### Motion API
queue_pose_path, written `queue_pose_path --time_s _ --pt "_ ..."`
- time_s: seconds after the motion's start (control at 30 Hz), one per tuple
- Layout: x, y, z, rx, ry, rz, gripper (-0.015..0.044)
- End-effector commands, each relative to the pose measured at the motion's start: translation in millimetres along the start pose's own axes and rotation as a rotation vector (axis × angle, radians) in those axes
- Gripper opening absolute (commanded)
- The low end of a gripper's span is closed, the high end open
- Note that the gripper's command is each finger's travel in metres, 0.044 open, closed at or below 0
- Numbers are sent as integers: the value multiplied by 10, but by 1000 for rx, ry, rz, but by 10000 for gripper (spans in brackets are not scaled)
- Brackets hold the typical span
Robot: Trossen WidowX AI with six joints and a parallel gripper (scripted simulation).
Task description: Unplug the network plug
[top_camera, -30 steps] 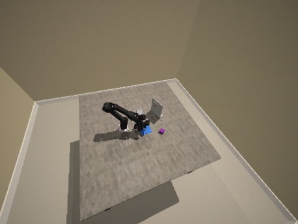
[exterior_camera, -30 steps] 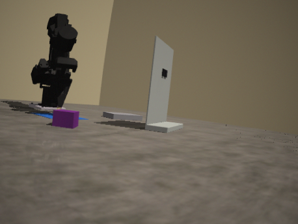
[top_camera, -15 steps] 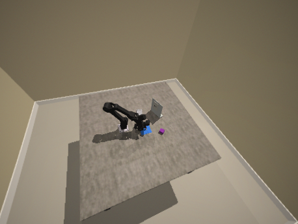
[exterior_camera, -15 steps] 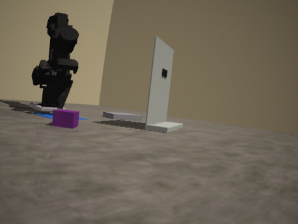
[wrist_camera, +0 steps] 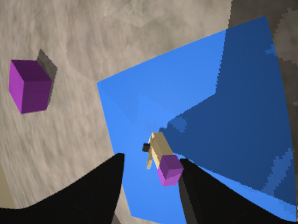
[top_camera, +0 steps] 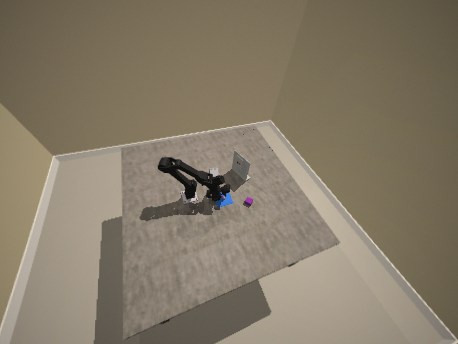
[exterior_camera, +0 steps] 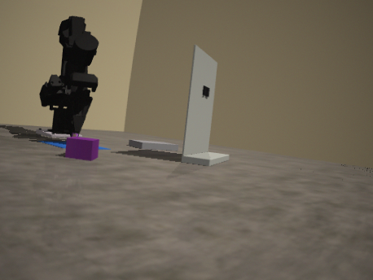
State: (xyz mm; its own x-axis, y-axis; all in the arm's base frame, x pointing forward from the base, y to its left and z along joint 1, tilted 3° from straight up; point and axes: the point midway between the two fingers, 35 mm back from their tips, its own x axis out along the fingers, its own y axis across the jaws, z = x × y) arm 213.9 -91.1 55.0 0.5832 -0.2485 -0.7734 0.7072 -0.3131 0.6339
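The plug (wrist_camera: 161, 145), tan with a purple rear end, a thin tab and a small dark part at its side, is out of the socket and over the blue marked square (top_camera: 227, 202) (exterior_camera: 53, 144) (wrist_camera: 145, 90). My gripper (wrist_camera: 152, 163) (exterior_camera: 76, 134) is low over the square, pointing down, and partly open. The plug's purple end is between the fingers, right beside the right finger; a gap shows to the left finger. Whether it touches the right finger or lies fully on the square cannot be told. The upright panel (top_camera: 241, 170) (exterior_camera: 199, 126) has an empty dark socket (exterior_camera: 206, 92).
A purple block (top_camera: 248, 201) (exterior_camera: 81, 148) (wrist_camera: 30, 87) stands outside the square, on the side away from the arm's base. A flat grey block (top_camera: 214, 171) (exterior_camera: 152, 145) lies between the square and the panel. The arm's shadow falls across the square.
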Motion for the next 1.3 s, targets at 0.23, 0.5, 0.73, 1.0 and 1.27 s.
queue_pose_path --time_s 0.23,0.5,0.73,1.0,1.27 --pt "-81 5 7 0 -1 -2 156" --pt "-152 5 14 1 -2 -3 156" --pt "-215 3 20 1 -3 -4 156" --pt "-277 4 25 2 -4 -5 156" --pt "-354 71 26 2 -4 -5 156"
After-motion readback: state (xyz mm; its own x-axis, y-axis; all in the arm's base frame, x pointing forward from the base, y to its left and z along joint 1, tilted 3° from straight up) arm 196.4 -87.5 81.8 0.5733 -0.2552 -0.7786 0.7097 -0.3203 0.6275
